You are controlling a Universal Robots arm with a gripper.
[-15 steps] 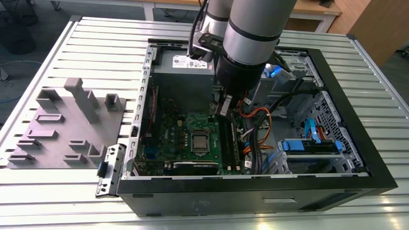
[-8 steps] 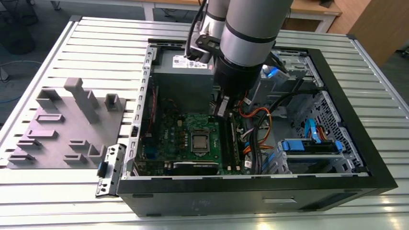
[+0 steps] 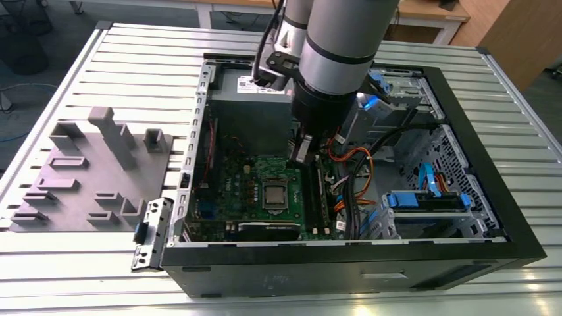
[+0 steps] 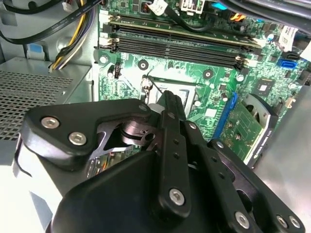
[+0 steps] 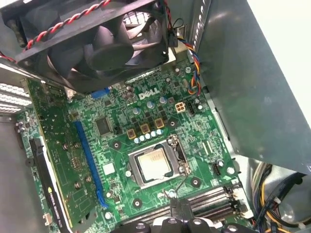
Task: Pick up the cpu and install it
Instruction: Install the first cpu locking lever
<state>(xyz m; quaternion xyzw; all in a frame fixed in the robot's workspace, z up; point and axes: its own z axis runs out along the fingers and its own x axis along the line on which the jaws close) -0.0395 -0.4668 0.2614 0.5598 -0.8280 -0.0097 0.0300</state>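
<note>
The cpu [image 5: 154, 163] lies flat in the dark square socket [image 5: 156, 165] on the green motherboard [image 5: 121, 131], its silver top bare and the metal frame around it; in the exterior view it shows as a small pale square [image 3: 275, 193] in the middle of the board inside the open computer case [image 3: 351, 257]. It sits just beyond the tip of the gripper [image 5: 181, 208], apart from it, with nothing held between the fingers. In the second wrist view the gripper [image 4: 170, 104] has its black fingers [image 4: 172, 141] lying close together and pointing at the socket [image 4: 187, 94], though the fingertips themselves are hard to make out, so they seem pressed together rather than spread. In the exterior view the gripper [image 3: 301, 150] hangs under the arm [image 3: 338, 59], just above the board.

Beside the gripper run the long black memory slots [image 4: 180, 41]. Beyond the socket from the gripper is a blue expansion slot [image 5: 87, 160] and a dark card [image 5: 46, 189], and farther still the black fan [image 5: 97, 43] with its red and black twisted wires. Well away from the gripper, outside the case, the grey plastic tray [image 3: 83, 174] stands on the ribbed table [image 3: 131, 59].
</note>
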